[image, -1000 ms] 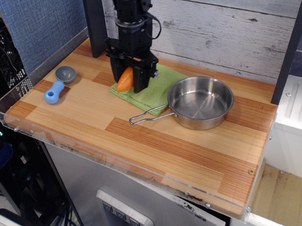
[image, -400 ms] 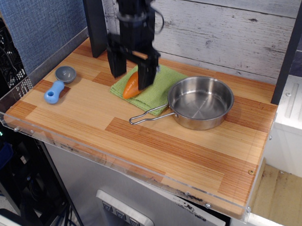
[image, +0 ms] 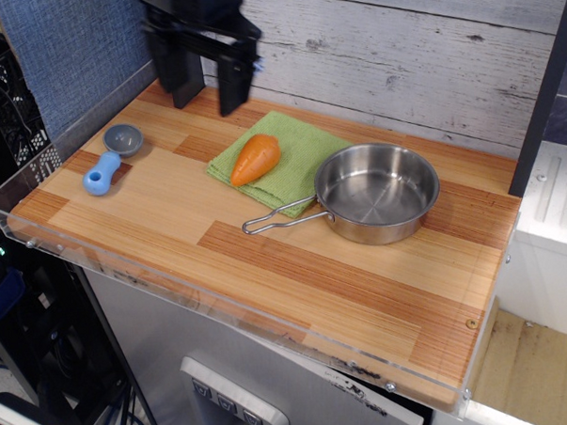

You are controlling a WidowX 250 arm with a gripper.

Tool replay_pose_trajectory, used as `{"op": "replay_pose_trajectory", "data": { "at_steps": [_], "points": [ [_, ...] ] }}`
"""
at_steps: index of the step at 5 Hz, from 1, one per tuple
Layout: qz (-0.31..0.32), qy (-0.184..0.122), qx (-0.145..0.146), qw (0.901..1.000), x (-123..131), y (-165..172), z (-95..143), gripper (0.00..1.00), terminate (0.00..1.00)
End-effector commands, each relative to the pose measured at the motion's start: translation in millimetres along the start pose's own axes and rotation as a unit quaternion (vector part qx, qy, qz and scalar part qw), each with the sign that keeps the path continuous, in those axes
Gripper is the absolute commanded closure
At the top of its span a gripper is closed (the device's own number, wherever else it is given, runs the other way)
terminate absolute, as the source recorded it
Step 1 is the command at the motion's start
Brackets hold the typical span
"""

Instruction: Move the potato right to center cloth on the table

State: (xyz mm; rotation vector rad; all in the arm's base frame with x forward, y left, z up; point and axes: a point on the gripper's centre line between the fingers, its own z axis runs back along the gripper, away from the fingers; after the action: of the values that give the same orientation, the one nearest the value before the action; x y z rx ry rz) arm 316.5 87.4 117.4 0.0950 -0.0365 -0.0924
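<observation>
The orange potato (image: 254, 158) lies on the light green cloth (image: 300, 163), on its left half, tapered end toward the front left. The cloth lies flat on the wooden table (image: 266, 251) near the back wall. My gripper (image: 209, 91) is raised above and behind the cloth's left corner, well clear of the potato. Its two black fingers hang apart, open and empty.
A steel pan (image: 377, 191) sits right of the cloth, its wire handle (image: 270, 219) pointing left across the cloth's front edge. A scoop with a blue handle and a grey bowl lies at the far left. A clear acrylic rim (image: 117, 276) edges the table.
The gripper let go of the potato, which now lies on the cloth. The gripper rose and moved up and to the left, away from it.
</observation>
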Motion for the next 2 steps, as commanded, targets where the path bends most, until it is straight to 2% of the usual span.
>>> {"op": "replay_pose_trajectory", "data": {
  "at_steps": [1,2],
  "points": [
    [0.061,-0.013,0.021,0.9978,-27.3,6.5,25.1,0.00,0.00],
    [0.103,-0.001,0.045,0.9937,-32.5,9.9,27.8,0.00,0.00]
  ]
}}
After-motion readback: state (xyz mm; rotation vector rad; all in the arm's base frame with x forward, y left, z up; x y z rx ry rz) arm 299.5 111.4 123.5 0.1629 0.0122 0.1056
